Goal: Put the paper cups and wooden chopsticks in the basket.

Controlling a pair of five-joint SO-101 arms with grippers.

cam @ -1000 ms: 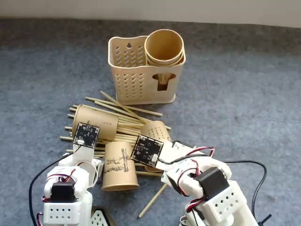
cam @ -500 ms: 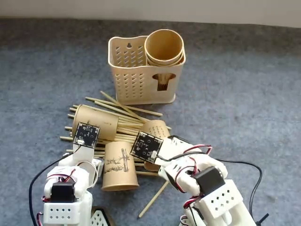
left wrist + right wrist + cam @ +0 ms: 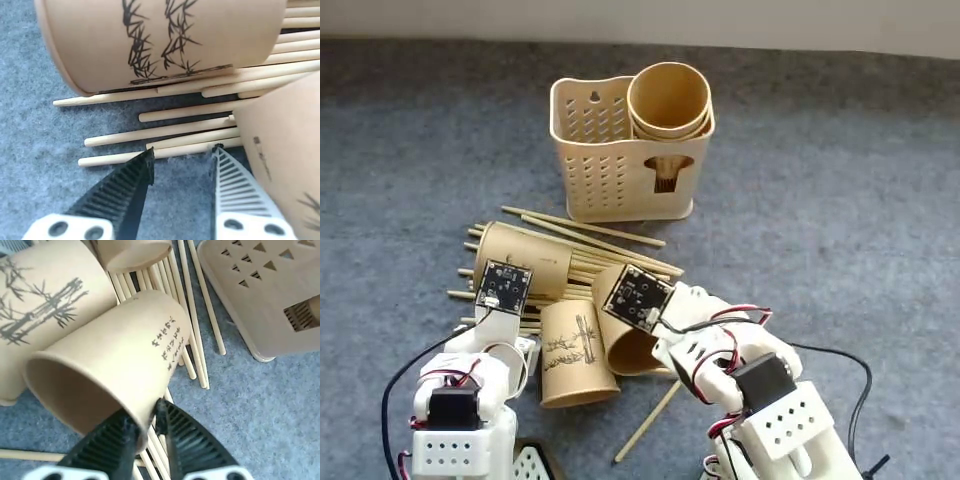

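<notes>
Right gripper (image 3: pixel 145 416) has clamped the rim of a paper cup (image 3: pixel 112 360) and tipped it up off the wooden chopsticks (image 3: pixel 160 131): grasp secured. Basket (image 3: pixel 610 170) lies at 12 o'clock. Left gripper (image 3: pixel 182 157) hangs half-open, empty.

From overhead, my right arm's wrist board (image 3: pixel 636 297) covers part of the tilted paper cup (image 3: pixel 625 350) at 6 o'clock from the basket (image 3: pixel 610 170). The basket wall hides the stacked cups (image 3: pixel 669 98) below their rims. The chopsticks (image 3: pixel 582 272) run under the lying cup (image 3: pixel 530 255), so I cannot count them. The right wrist view crops the basket.
</notes>
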